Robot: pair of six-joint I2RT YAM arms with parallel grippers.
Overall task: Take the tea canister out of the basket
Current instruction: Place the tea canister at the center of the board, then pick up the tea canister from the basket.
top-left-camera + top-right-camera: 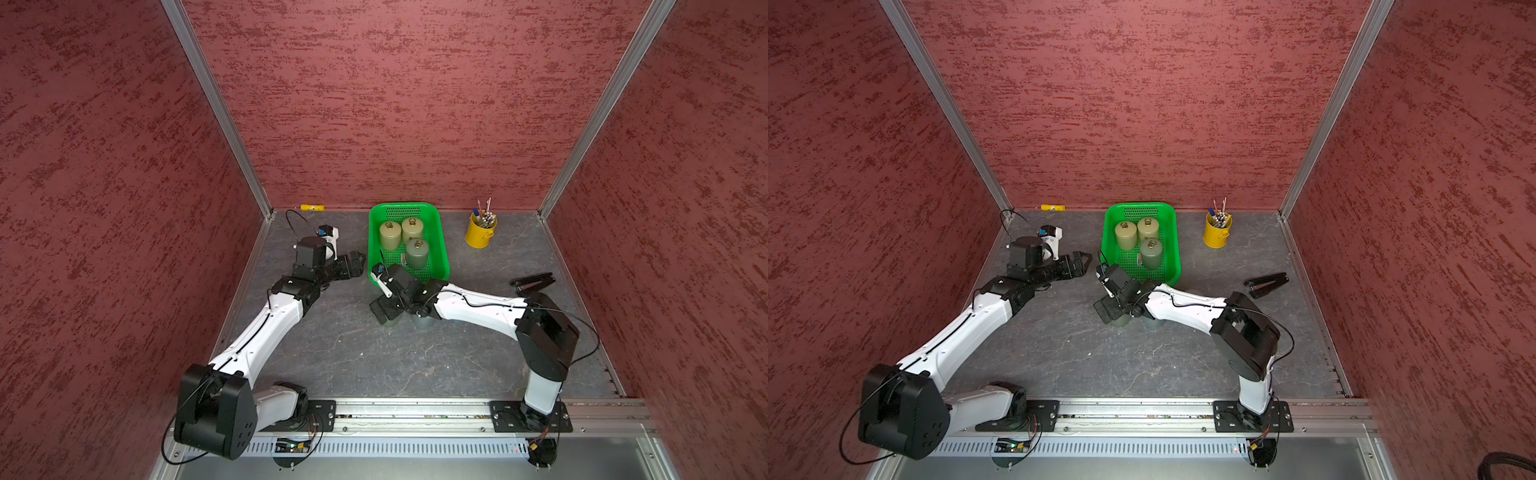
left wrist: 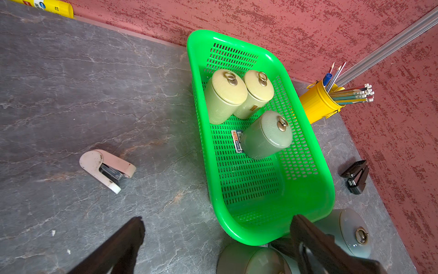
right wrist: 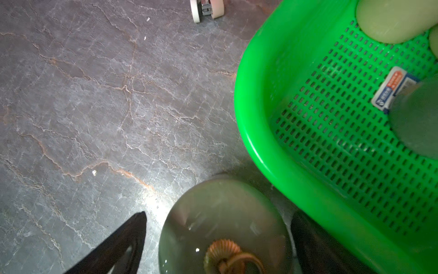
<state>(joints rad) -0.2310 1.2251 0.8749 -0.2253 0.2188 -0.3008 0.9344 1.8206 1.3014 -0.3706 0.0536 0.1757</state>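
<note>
The green basket [image 1: 440, 249] [image 1: 1173, 249] stands at the back of the table. Inside it are two cream tea canisters [image 2: 225, 95] side by side and a grey-green one [image 1: 417, 253] [image 2: 265, 137] beside a small label. Two more grey-green canisters [image 2: 353, 232] stand on the table just outside its near end. My right gripper [image 3: 219, 215] [image 1: 386, 311] hangs open over one of them [image 3: 222, 225], a finger on each side with a gap showing. My left gripper [image 2: 218, 218] [image 1: 355, 266] is open and empty, raised beside the basket's left near corner.
A yellow bucket [image 1: 479, 235] of pencils stands right of the basket. A black stapler [image 1: 534, 281] lies near the right wall. A pink-white stapler [image 2: 106, 170] lies on the table left of the basket, and a yellow glue stick [image 1: 311, 207] against the back wall.
</note>
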